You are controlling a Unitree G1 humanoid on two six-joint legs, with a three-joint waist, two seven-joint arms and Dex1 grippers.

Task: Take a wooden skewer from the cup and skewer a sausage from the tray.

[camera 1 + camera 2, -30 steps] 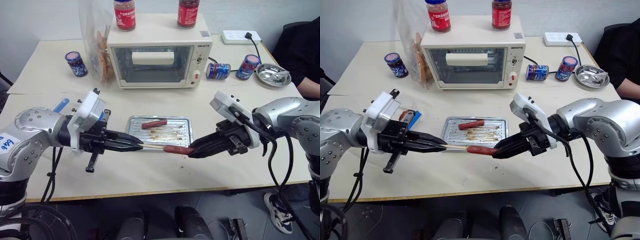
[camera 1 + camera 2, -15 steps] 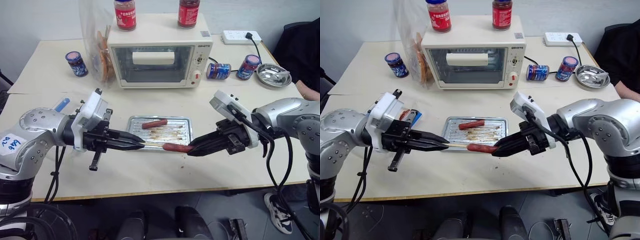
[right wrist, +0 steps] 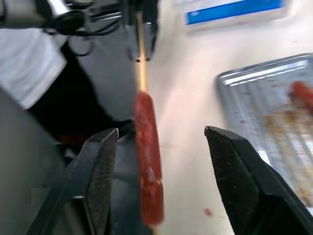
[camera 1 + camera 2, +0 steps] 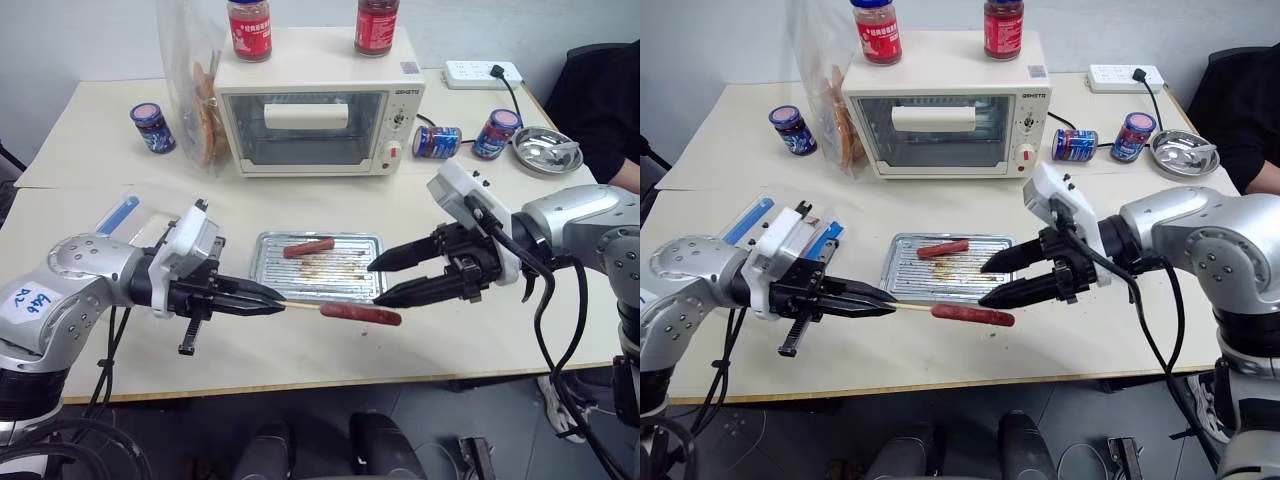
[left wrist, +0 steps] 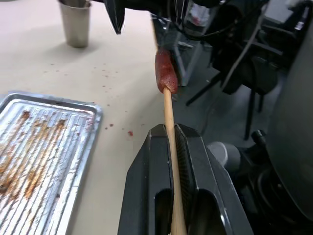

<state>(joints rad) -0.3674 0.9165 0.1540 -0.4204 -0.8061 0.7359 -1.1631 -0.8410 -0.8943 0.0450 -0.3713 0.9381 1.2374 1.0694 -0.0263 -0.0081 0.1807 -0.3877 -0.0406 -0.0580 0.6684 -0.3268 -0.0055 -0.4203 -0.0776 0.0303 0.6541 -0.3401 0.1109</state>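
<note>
So the sausage is sitting on the end of the wooden skewer, hanging in the air just in front of the tray near the tabletop edge, and the left gripper has its fingers clamped on the stick's back end, holding it roughly level so the meat doesn't slide off. The right gripper sits just beside the sausage with its fingers apart and nothing in them, so I'd guess the skewering is basically done. A second sausage lies on the tray, the cup stands off to the right, the toaster oven and jars are well back, and nothing's really in the way.
</note>
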